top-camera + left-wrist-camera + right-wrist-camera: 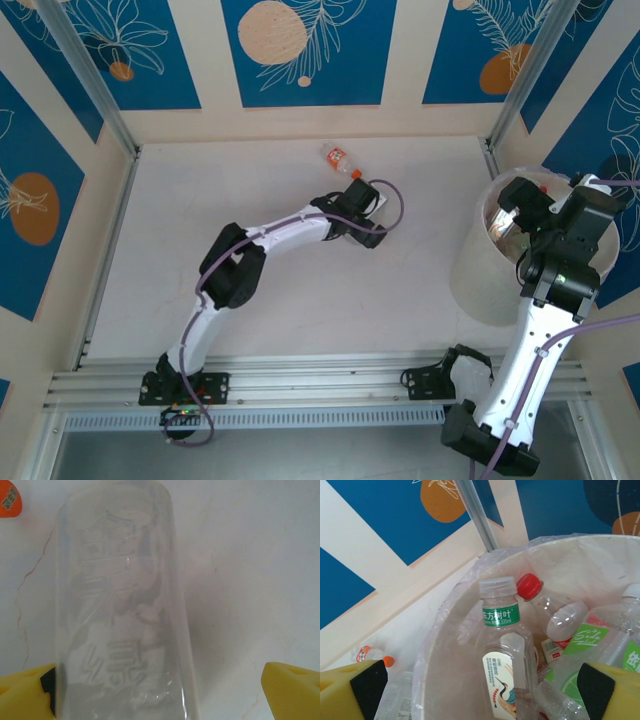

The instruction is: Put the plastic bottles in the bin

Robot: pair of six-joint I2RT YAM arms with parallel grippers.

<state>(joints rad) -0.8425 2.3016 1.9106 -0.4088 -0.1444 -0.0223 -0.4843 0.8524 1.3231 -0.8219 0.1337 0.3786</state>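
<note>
At 3 o'clock the right jaws hang spread wide and empty over the bin (480,290), a translucent white bucket holding clear plastic bottles (502,645) with green labels and white or red caps. Past centre, the left jaws stand released astride a clear, embossed bottle (120,620) on the surface (200,220). At 12 o'clock lies an orange-capped bottle (338,158).

Heaped in the round translucent bin (478,290) at right: clear bottles, a green-banded bottle (501,630) upright beside a red-capped bottle (540,597). Lying on the table: an orange-capped bottle (338,158), a clear embossed bottle (120,620) near it.
</note>
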